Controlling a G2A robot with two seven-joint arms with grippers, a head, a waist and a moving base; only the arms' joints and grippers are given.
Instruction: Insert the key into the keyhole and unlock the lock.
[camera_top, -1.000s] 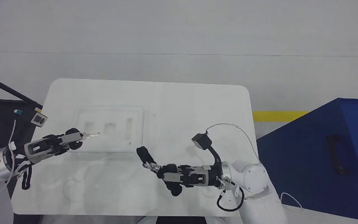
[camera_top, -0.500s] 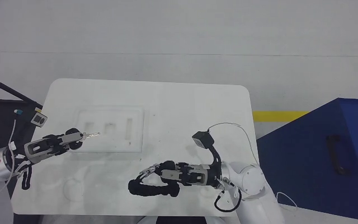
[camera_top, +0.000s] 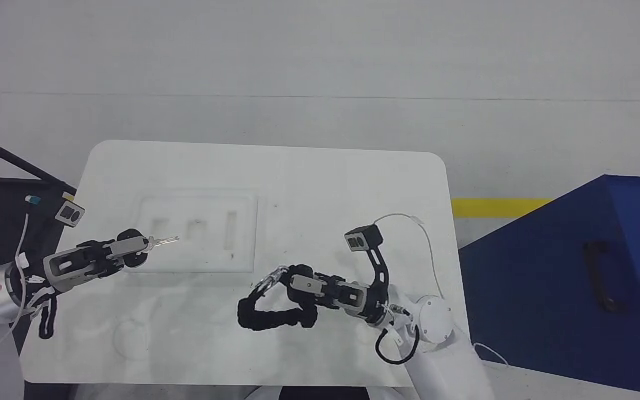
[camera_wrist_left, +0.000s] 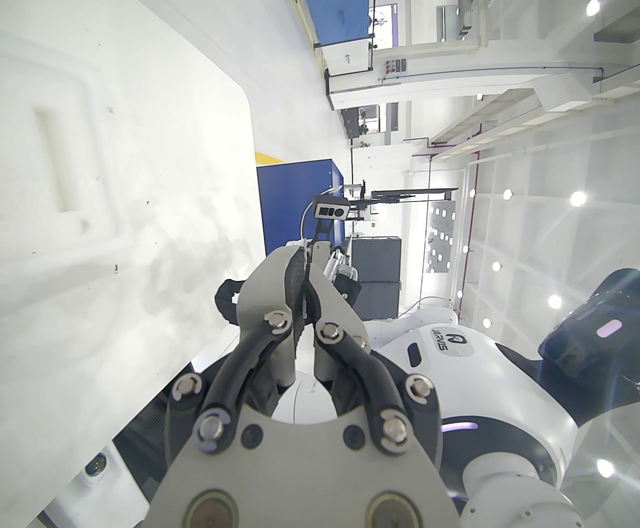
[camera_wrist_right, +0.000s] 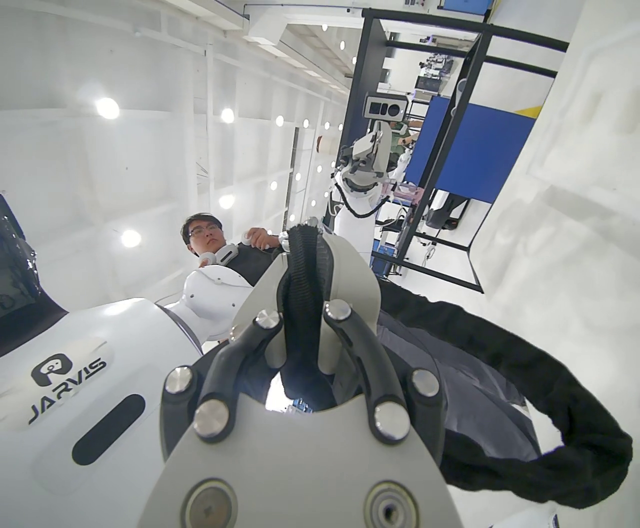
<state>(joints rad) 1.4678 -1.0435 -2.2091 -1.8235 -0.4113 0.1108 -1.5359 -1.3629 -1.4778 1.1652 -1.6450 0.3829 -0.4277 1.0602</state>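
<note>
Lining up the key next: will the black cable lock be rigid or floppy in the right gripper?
Probably floppy: the lock curls in a loose loop from the right gripper. Its fabric-looking sleeve likely resists slipping in the grip.

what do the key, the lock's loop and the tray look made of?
The key: likely metal; thin, silvery, glinting, held in the left gripper.
The lock: its loop wears a matte black woven sleeve, fuzzy at the edges; the core is hidden. It is held in the right gripper.
The tray: probably white foam; matte, with soft-edged moulded recesses.
</note>
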